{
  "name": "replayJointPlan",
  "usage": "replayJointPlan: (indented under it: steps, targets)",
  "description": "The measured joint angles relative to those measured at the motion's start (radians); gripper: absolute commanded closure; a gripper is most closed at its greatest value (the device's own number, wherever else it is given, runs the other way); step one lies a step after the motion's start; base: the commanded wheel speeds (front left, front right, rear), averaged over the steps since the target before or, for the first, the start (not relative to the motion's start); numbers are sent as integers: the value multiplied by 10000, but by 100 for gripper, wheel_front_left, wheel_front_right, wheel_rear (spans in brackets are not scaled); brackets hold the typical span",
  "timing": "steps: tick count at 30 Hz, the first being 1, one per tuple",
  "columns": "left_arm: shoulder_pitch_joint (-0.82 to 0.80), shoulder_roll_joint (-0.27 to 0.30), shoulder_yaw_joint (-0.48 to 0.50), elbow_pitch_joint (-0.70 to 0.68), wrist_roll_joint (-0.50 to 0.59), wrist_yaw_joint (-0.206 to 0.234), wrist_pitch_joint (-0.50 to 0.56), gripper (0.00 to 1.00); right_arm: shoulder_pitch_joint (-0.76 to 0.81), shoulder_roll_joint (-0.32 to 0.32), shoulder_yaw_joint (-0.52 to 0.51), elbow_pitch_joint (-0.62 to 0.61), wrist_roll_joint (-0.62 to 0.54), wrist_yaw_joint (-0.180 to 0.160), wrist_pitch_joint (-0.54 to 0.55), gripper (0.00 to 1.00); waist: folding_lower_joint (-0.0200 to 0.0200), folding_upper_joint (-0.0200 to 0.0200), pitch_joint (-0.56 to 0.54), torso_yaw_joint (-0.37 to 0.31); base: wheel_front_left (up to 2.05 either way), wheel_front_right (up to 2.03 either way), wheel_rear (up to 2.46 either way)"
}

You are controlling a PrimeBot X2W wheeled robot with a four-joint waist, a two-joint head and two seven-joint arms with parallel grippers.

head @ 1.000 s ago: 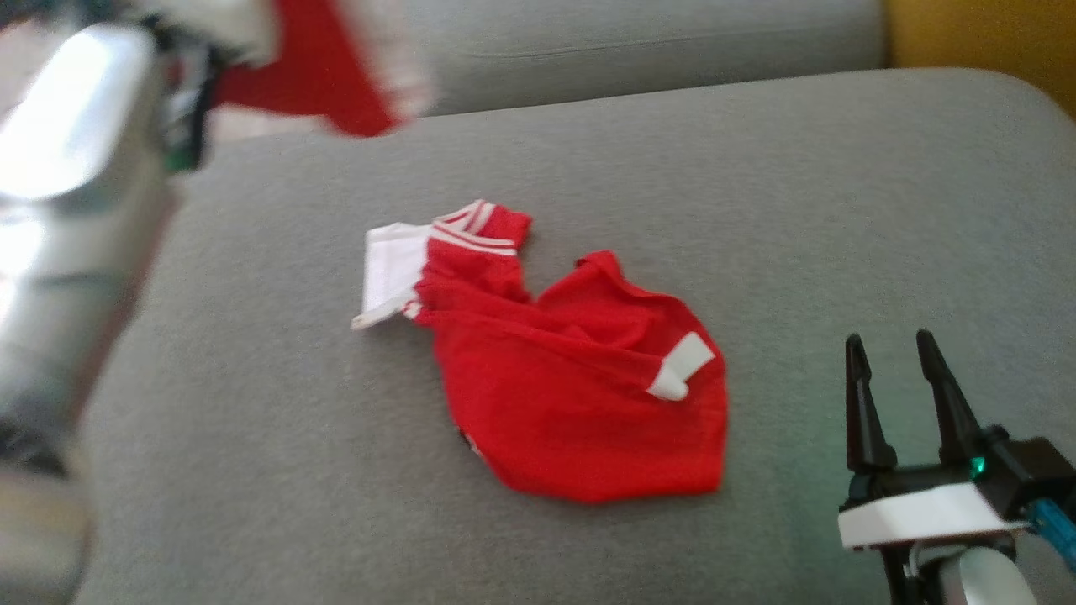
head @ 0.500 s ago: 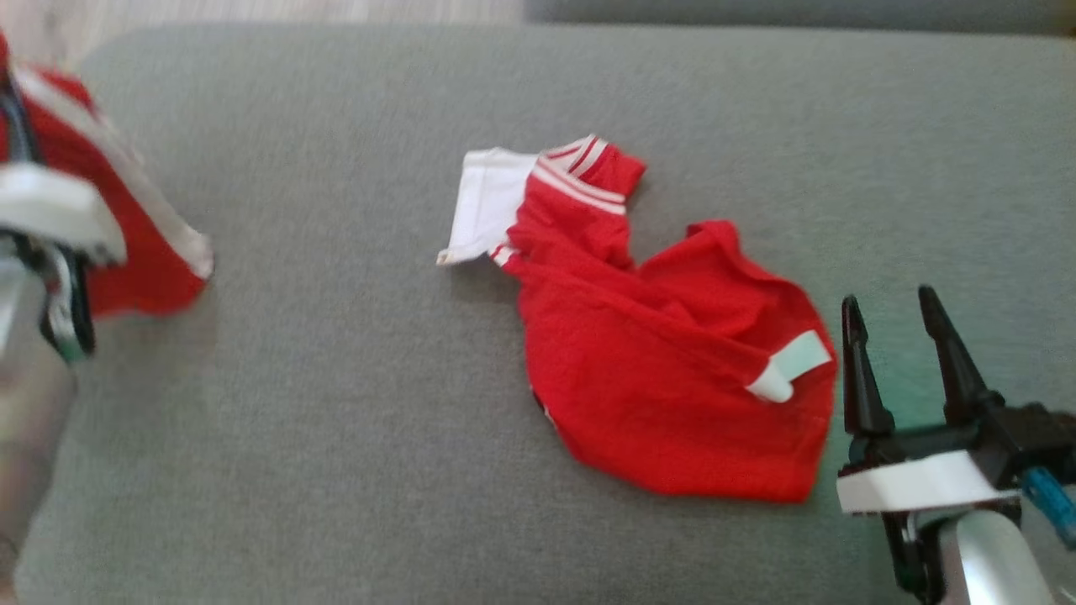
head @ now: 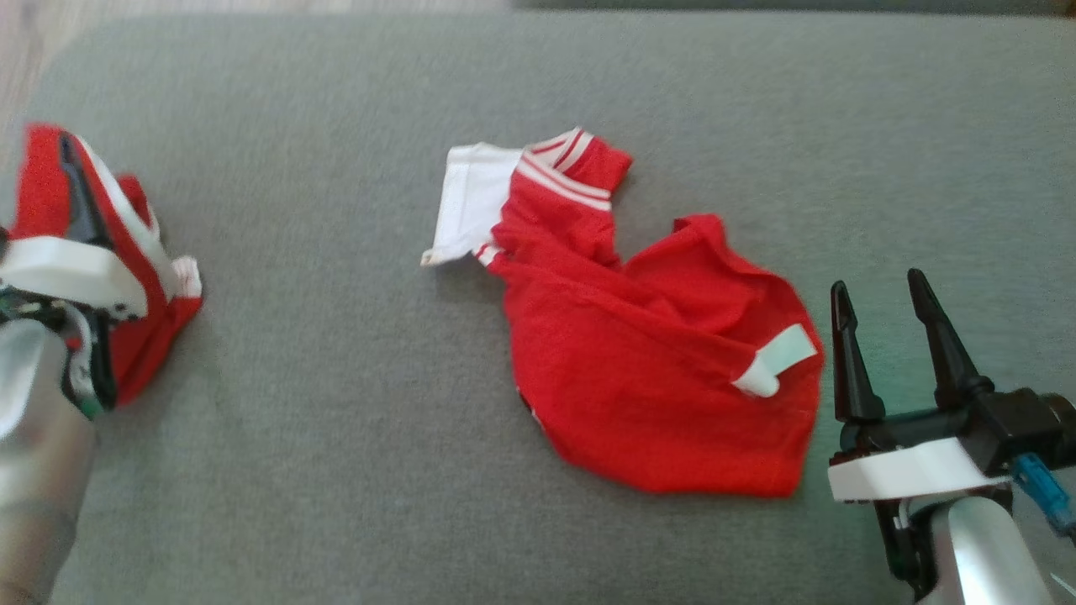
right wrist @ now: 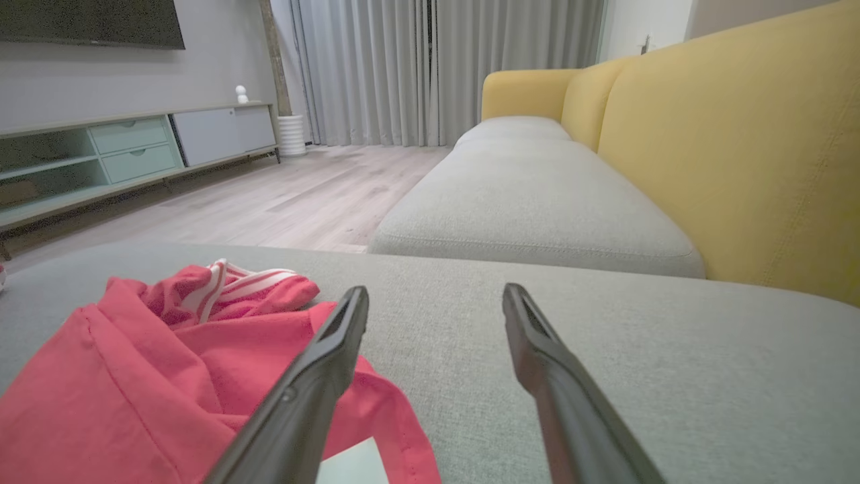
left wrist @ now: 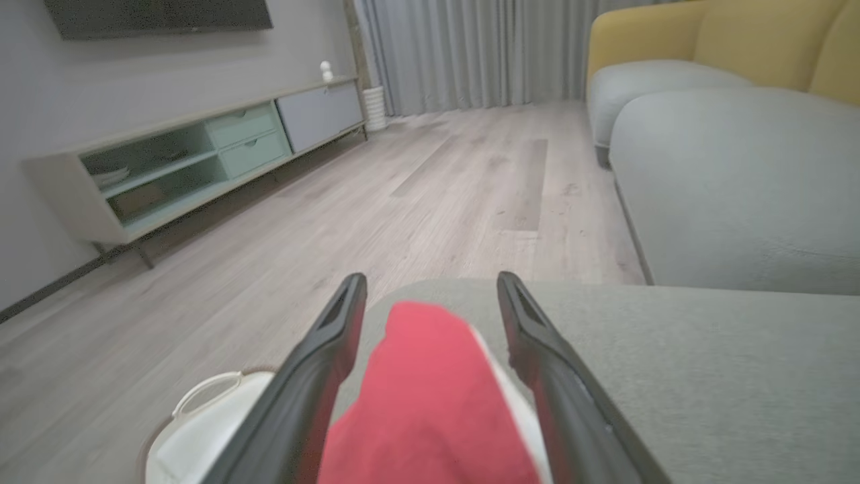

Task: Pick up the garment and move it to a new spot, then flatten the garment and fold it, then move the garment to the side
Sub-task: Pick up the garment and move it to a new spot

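On cushion (head: 336, 437) | garment (head: 656, 378) crumpled (right gripper (head: 876, 280) beside) | left gripper (left wrist: 430, 279) straddles red cloth (left wrist: 430, 403)

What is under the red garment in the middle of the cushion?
The red garment lies on the grey cushion; a white panel sticks out at its striped end. Anything under its folds is covered.

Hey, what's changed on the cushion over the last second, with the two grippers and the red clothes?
The left gripper brought its red garment down from mid-air to the left edge of the cushion. Its jaws now stand open around the cloth, so it seems let go. The crumpled shirt stayed as it was; the open right gripper beside it moved a little sideways, and the camera shifted.
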Motion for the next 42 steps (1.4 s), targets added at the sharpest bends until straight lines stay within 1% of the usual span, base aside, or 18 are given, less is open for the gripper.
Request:
replayJointPlan:
  steps: [4, 11, 15, 18, 20, 23, 26, 28, 31, 33, 36, 41, 42]
  targets:
    - [1142, 77, 660, -1448, 543, 67, -29, 0, 40, 2, 44, 54, 105, 0, 0, 0, -1, 0, -571, -313, 0, 0, 0]
    - [4288, -23, 1346, -3965, 1114, 585, -33, 0, 686, 10, 316, 282, 299, 0, 0, 0, -3, 0, -1796, -921, 0, 0, 0]
    - [5872, -393, 1469, -5490, 1528, 859, -42, 0, 954, 10, 408, 334, 477, 0, 0, 0, -3, 0, -2353, -1282, 0, 0, 0]
    - [6849, -694, 1406, -6387, 2205, 1118, -42, 0, 1074, 10, 533, 382, 573, 0, 0, 0, -4, 1, -2703, -1490, 0, 0, 0]
    - [7443, -938, 1336, -6738, 2543, 1338, -42, 0, 1168, 8, 662, 437, 621, 0, 0, 0, -3, 1, -2903, -1582, 0, 0, 0]
    - [7994, -1177, 1254, -7007, 2865, 1448, -42, 0, 1321, -6, 821, 516, 637, 0, 0, 0, -3, 1, -3074, -1643, 0, 0, 0]
    - [8699, -1446, 1248, -7185, 3275, 1438, -42, 0, 1594, -8, 940, 616, 725, 0, 0, 0, -3, 1, -3272, -1669, 0, 0, 0]
    - [9051, -1593, 1221, -7183, 3593, 1340, -40, 0, 1728, -8, 955, 669, 805, 0, 0, 0, -2, 1, -3362, -1639, 0, 0, 0]
    - [9459, -1975, 1275, -7156, 3841, 1239, -40, 0, 1833, -6, 980, 700, 809, 0, 0, 0, -2, 1, -3457, -1571, 0, 0, 0]
    - [9607, -2167, 1269, -7147, 4149, 1072, -40, 0, 1930, -4, 965, 706, 871, 0, 0, 0, -2, 1, -3495, -1493, 0, 0, 0]
    - [9637, -2433, 1363, -7122, 4374, 932, -40, 0, 2079, -2, 882, 686, 915, 0, 0, 0, -1, 1, -3550, -1366, 0, 0, 0]
    - [9639, -2631, 1584, -7024, 4719, 625, -40, 0, 2315, 10, 849, 686, 895, 0, 0, 0, -1, 1, -3585, -1256, 0, 0, 0]
    - [9641, -2677, 1630, -7003, 4769, 625, -40, 0, 2344, 12, 853, 688, 895, 0, 0, 0, -1, 1, -3589, -1236, 0, 0, 0]
